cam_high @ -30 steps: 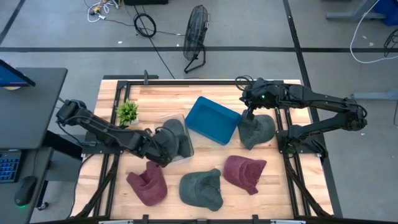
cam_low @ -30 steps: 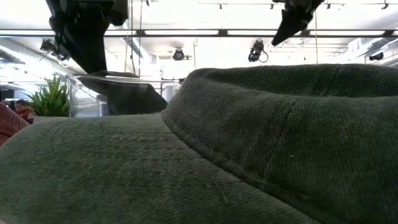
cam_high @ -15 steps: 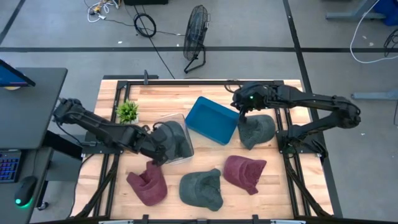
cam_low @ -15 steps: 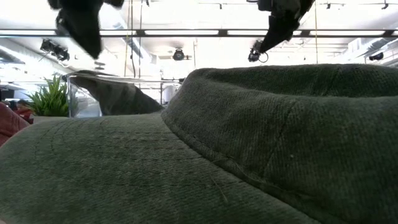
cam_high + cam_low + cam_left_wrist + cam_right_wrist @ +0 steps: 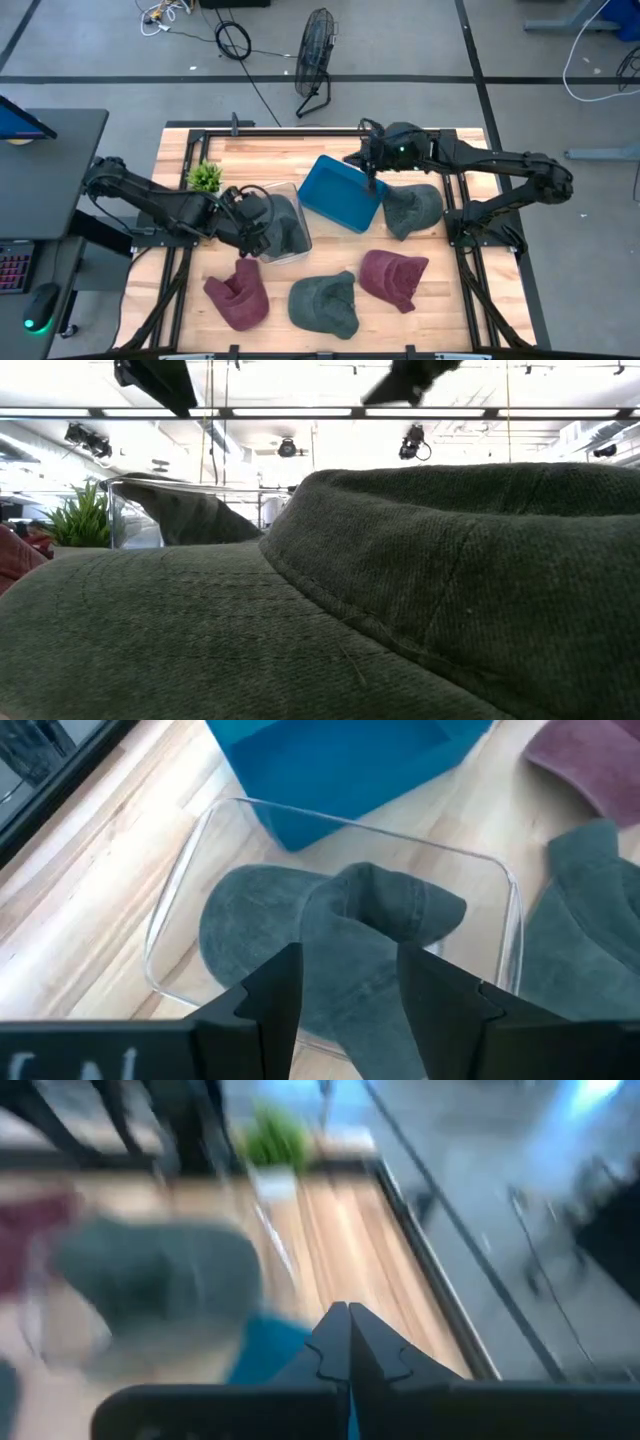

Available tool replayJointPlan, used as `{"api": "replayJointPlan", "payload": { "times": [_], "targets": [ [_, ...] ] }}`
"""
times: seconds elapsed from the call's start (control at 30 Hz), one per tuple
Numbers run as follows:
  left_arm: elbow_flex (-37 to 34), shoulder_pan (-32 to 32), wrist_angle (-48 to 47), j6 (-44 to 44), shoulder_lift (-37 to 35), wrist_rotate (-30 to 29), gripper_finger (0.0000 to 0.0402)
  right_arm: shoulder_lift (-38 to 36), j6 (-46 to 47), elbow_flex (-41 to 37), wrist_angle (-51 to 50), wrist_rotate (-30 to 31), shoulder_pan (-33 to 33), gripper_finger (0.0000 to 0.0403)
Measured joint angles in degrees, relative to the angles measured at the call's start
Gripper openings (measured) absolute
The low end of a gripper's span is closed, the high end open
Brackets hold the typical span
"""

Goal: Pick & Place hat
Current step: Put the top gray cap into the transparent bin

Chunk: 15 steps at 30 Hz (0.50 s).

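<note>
Wooden worktop in black frame, grey concrete floor around, floor fan far side. Grey hat lies in clear bin left of blue tray. Left end effector just above it, fingers spread, empty. Right end effector over tray's far edge, fingers pressed together, empty. Loose on worktop: second grey hat right, third near, two maroon hats. Small plant far left. Low view: ceiling lights, third hat fills frame.

Bare wood behind clear bin; blue bin just beside.
</note>
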Motion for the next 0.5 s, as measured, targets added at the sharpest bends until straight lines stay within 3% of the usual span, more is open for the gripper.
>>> {"api": "replayJointPlan", "payload": {
  "times": [0.3,0.5],
  "targets": [
    [0.00,0.20,0.10,-0.27,0.00,1.08,0.0169,10.81,-0.14,0.00,24.51,-7.31,-0.10,0.0000],
    [0.00,0.22,0.12,-0.27,0.00,1.11,0.0169,19.30,4.23,4.33,27.66,-11.66,-0.04,0.0000]
  ]
}}
